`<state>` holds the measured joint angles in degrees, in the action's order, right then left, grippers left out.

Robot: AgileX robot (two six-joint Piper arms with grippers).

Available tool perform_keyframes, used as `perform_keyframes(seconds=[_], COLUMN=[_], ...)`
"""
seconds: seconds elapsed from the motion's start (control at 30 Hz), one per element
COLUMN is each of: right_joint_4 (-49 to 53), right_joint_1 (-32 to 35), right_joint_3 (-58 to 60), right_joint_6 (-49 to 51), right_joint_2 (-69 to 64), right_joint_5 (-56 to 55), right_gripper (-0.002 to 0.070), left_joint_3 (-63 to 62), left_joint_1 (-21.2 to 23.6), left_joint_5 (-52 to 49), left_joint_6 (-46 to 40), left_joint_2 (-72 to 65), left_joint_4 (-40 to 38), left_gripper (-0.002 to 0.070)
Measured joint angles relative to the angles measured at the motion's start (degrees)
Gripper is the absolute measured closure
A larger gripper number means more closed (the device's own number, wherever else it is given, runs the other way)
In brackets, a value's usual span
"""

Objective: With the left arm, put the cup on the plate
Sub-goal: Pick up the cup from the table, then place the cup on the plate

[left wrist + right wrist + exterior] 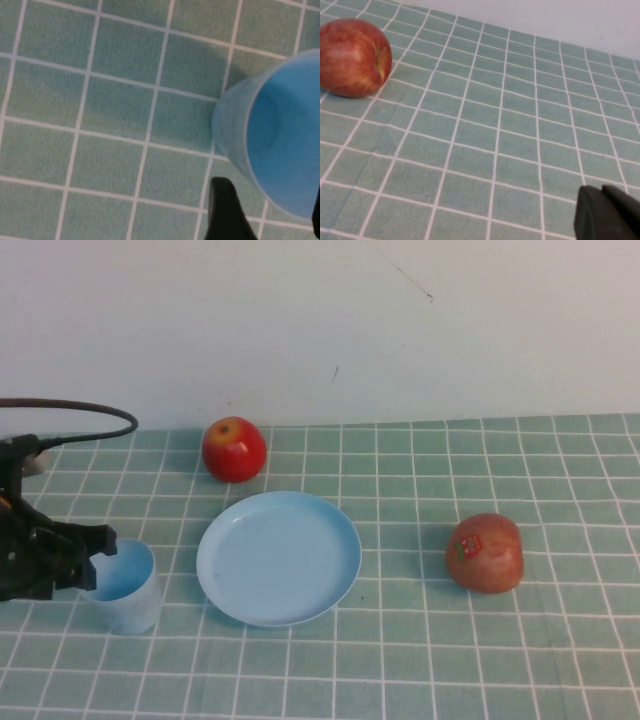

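The light blue cup (125,586) stands upright on the green checked cloth at the front left, just left of the light blue plate (278,557), which holds nothing. My left gripper (92,558) is at the cup's left side, level with its rim. In the left wrist view the left gripper (270,210) is open, with one black finger (225,210) beside the cup (280,145) and the other at the picture's edge; the cup lies just ahead of the gap. My right gripper (607,215) is shut and empty, low over bare cloth; it is out of the high view.
A red apple (234,449) sits behind the plate near the back wall. A second reddish apple (485,553) with a sticker lies to the plate's right, and shows in the right wrist view (350,57). A black cable (80,410) loops above the left arm.
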<state>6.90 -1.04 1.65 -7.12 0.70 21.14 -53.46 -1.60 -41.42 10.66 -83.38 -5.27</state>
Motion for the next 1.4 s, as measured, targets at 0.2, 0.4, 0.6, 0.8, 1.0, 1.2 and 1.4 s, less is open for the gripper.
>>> perform_keyframes(seconds=[0.2,0.4,0.6,0.8,1.0,1.2,1.4], right_joint_4=[0.00,0.00,0.00,0.00,0.00,0.00,0.00], right_joint_1=[0.00,0.00,0.00,0.00,0.00,0.00,0.00], right_joint_3=[0.00,0.00,0.00,0.00,0.00,0.00,0.00], right_joint_6=[0.00,0.00,0.00,0.00,0.00,0.00,0.00], right_joint_2=[0.00,0.00,0.00,0.00,0.00,0.00,0.00], right_joint_5=[0.00,0.00,0.00,0.00,0.00,0.00,0.00], right_gripper=[0.0678,0.0678,0.0678,0.0678,0.0678,0.0678,0.0678], left_joint_3=[-2.68,-3.05,-4.03,-9.03,-13.88,-16.02,-19.31], left_joint_1=[0.00,0.00,0.00,0.00,-1.48,-7.18,-12.26], left_joint_5=[2.74,4.47,4.29,-0.51,-3.89,-3.09,-1.89], left_joint_6=[0.02,0.09,-1.07,-4.66,-16.72,-20.66,-20.47], left_joint_2=[-8.03,-12.28,-12.74,-10.00,-7.39,-8.10,-13.40], left_joint_4=[0.31,0.86,0.98,-1.57,-14.15,-18.22,-17.58], left_gripper=[0.0334,0.0433,0.0650,0.0662,0.0662,0.0662,0.0662])
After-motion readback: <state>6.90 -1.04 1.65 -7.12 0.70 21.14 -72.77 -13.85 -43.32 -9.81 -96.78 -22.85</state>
